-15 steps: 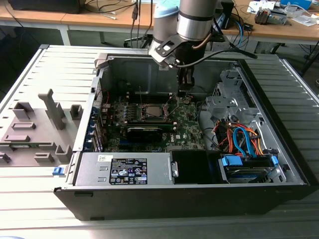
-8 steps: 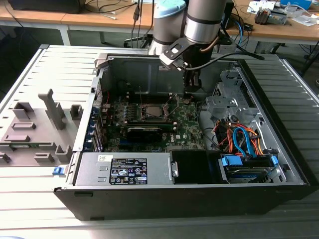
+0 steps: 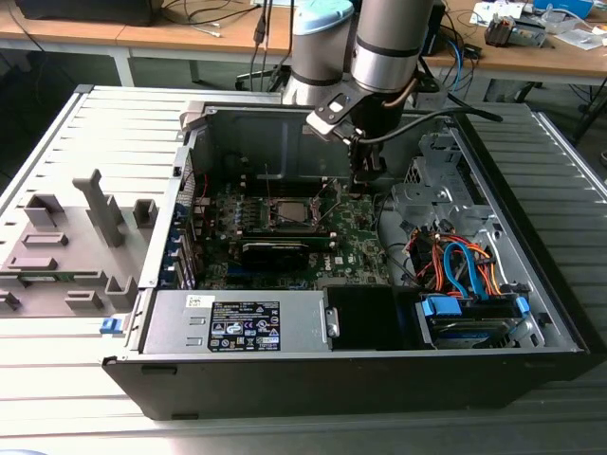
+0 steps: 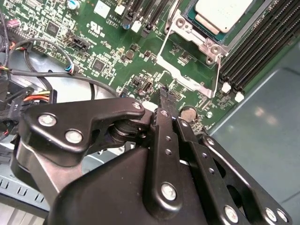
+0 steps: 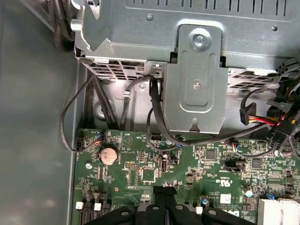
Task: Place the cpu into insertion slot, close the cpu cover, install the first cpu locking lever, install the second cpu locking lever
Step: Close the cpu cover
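Parts on the green circuit board (image 4: 108,42) could be scraped, or the thin silvery frame-shaped cpu cover (image 4: 183,77) bent, by the black metal gripper (image 4: 164,93) held just beside the square metal-rimmed insertion slot (image 4: 202,32); its jaws are pressed together, empty; the flat silvery-tan cpu (image 4: 220,14) is seated in that slot

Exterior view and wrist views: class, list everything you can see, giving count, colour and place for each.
case: one, black and grey, open, on the table.
board: one, green, inside the case.
cpu: one, silvery, in the slot.
cover: one, silvery, open beside the cpu.
battery: one, silver, near the board's edge.
cables: several, orange and blue, exterior view's right.
fixtures: several, grey, exterior view's left.
arm: one, silver, over the case.
gripper: one, black, shut, empty, over the board near the battery.
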Robot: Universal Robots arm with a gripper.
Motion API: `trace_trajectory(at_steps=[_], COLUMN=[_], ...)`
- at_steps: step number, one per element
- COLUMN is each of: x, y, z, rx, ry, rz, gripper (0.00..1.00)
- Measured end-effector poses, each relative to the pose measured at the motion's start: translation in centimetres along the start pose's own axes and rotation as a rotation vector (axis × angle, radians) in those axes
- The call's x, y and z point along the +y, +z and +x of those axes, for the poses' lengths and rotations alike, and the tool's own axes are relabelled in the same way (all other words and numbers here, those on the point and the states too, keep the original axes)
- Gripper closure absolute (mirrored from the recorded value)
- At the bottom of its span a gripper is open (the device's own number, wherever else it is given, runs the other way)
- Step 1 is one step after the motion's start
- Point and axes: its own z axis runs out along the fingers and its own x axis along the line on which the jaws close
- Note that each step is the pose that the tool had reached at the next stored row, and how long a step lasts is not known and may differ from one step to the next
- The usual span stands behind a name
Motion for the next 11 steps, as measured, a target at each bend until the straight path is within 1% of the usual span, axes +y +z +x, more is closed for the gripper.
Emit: trace_trajectory(at_steps=[3, 5, 8, 11], x=[0.00, 0.01, 0.01, 0.01], y=[0.20, 0.57, 0.88, 0.90], z=[0.01, 0.03, 0.04, 0.05], rx=[0.0011, 0.0014, 0.0011, 0.0022], ry=[0.000, 0.000, 0.000, 0.000], rz=[-0.0001, -0.0001, 0.0000, -0.0001], gripper=[0.89, 0.89, 0.89, 0.89])
